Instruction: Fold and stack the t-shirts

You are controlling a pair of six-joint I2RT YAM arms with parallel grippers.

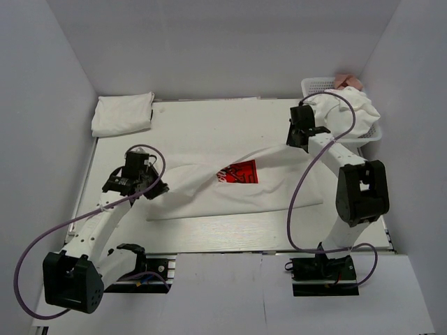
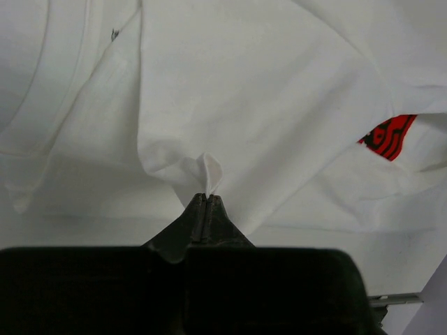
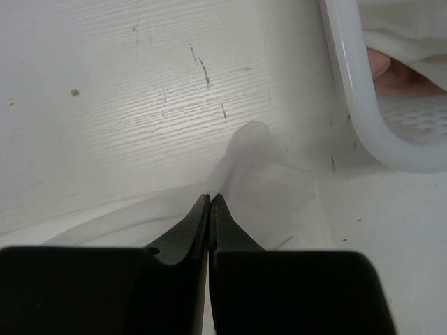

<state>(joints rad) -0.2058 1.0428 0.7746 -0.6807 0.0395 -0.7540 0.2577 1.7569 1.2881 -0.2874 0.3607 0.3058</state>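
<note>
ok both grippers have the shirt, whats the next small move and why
The left gripper and right gripper are each shut on a pinch of the shirt, which runs between them twisted and creased around the print. So probably open them both, to let the held cloth drop as a fold over the shirt.
</note>
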